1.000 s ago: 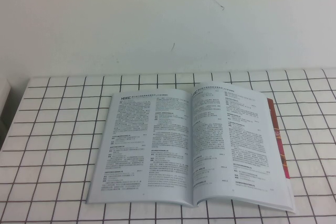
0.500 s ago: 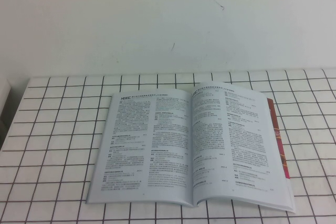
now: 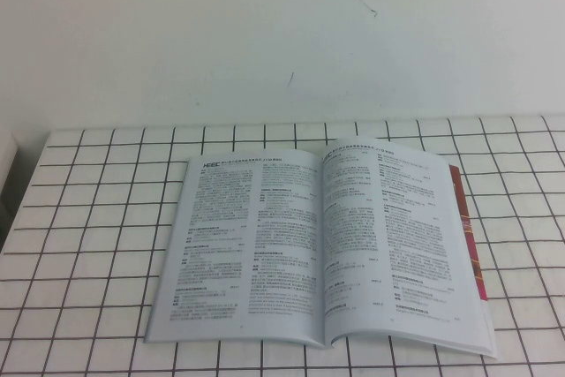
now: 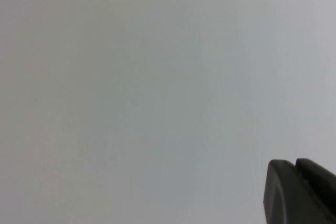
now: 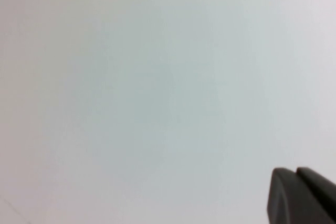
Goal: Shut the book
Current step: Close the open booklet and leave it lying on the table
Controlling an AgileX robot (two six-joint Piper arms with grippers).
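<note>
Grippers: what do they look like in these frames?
Neither arm shows in the high view. The left gripper is only a black, round-cornered block with one groove, at the edge of its wrist view, facing a blank pale surface; the right gripper looks identical. No cables or markings visible.

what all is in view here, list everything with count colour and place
book: 1, white pages with black print, red cover edge at its right, lying open mid-table
table: 1, white with black grid, under the book
wall: 1, white, behind the table
left gripper: 1, dark, only a corner shows in the left wrist view, outside the high view
right gripper: 1, dark, only a corner shows in the right wrist view, outside the high view
</note>
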